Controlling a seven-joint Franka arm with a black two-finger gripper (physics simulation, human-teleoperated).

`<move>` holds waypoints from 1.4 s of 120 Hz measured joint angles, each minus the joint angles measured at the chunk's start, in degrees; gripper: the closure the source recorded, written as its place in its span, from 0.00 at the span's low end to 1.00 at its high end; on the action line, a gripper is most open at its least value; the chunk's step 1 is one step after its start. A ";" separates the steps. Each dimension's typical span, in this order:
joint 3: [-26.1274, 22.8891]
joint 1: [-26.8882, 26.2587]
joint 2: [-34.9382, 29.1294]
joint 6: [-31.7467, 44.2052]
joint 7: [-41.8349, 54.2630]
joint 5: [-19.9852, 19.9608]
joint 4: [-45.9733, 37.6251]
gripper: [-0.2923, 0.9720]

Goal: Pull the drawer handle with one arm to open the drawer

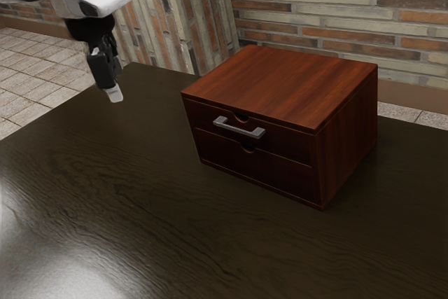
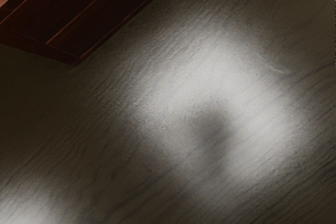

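The tool (image 1: pixel 113 92) hangs above the worktop (image 1: pixel 140 208) near its far edge, at the exterior view's left, gripping nothing; whether it is open or closed cannot be told. The drawer handle (image 1: pixel 239 127) sits on the upper drawer (image 1: pixel 283 141) of the wooden cabinet (image 1: pixel 280 89), well apart from the tool toward the exterior view's right. Both drawers look shut.

The drawer cabinet (image 1: pixel 280 89) is reddish-brown wood grain with a silver handle (image 1: pixel 239 127). The table (image 1: pixel 140 208) is near-black and finely grained. The brick wall (image 1: pixel 336 5) is tan, grey and rust, and the floor tiles (image 1: pixel 35 75) are beige.
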 joint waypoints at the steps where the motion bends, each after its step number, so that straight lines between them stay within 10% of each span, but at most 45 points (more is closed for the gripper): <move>1: 0.01 -0.08 0.08 0.03 0.04 -0.02 0.00 0.23; 84: 0.04 0.92 -5.20 -0.44 3.95 -0.37 -8.56 0.23; 133: -2.03 0.75 -16.28 21.75 30.11 -0.25 -34.01 0.23; 168: -2.43 -4.90 -14.49 31.98 45.11 -1.51 -36.13 0.23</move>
